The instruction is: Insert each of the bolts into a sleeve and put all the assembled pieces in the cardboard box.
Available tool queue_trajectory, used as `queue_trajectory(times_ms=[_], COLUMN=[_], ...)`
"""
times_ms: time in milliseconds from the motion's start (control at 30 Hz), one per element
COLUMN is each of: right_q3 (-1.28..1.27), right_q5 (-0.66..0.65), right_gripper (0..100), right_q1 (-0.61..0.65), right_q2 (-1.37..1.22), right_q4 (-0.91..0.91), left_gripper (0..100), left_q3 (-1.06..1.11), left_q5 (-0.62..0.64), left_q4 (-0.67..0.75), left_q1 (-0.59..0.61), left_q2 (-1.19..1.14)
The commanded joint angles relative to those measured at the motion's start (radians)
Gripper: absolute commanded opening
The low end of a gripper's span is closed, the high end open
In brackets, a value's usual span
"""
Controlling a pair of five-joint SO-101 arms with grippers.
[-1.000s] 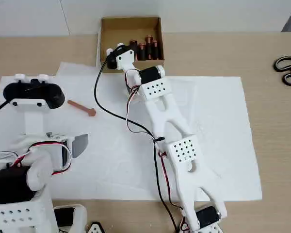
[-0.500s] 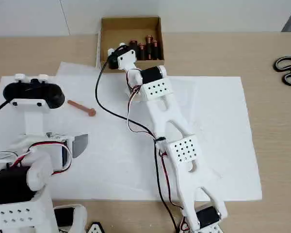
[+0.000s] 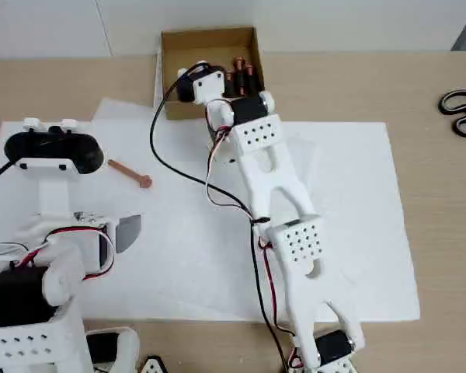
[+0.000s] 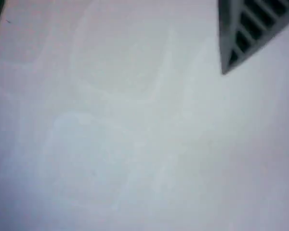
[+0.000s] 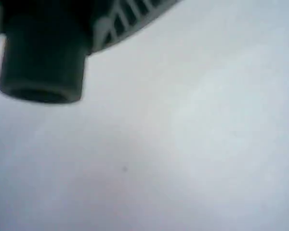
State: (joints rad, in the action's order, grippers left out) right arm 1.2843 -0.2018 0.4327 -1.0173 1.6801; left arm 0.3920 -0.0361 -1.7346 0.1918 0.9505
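A copper-coloured bolt (image 3: 130, 172) lies loose on the white paper (image 3: 334, 202), left of centre. The cardboard box (image 3: 168, 47) stands at the table's far edge and holds several dark sleeves with bolts (image 3: 241, 74) along its right side. My right arm stretches across the paper, with my right gripper (image 3: 196, 79) over the paper just in front of the box. In the right wrist view this gripper (image 5: 62, 43) is shut on a dark sleeve (image 5: 41, 62) beside a grey ribbed finger (image 5: 130, 17). My left gripper (image 3: 124, 231) hangs open over the paper at the near left, one ribbed finger (image 4: 245, 33) showing.
Scissors (image 3: 462, 111) lie on the bare wooden table at the far right. A black cable (image 3: 159, 155) loops from the right arm's wrist over the paper near the bolt. The paper's right half is free.
My right arm has stretched farther toward the box, its gripper still over the paper in front of the box. The left arm and the loose bolt have not moved.
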Motion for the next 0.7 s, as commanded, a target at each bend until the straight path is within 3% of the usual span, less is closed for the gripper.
queue_trajectory(times_ms=[0, 233, 533, 667], right_q3=[-0.172, -0.523, -0.614, -0.611], right_q5=[0.029, 0.032, 0.034, 0.034], right_gripper=[0.4, 0.7, 1.5, 10.3], right_q1=[-0.012, -0.007, -0.010, -0.005], right_q2=[0.220, 0.484, 0.352, 0.271], right_q4=[0.010, -0.005, -0.045, -0.044], left_gripper=[29, 29, 29, 29], left_q3=[-0.002, -0.002, -0.002, -0.002], left_q5=[0.005, 0.005, 0.005, 0.005], left_q4=[-0.011, -0.011, -0.011, -0.011], left_q1=[0.005, 0.005, 0.005, 0.005], left_q2=[0.011, 0.011, 0.011, 0.011])
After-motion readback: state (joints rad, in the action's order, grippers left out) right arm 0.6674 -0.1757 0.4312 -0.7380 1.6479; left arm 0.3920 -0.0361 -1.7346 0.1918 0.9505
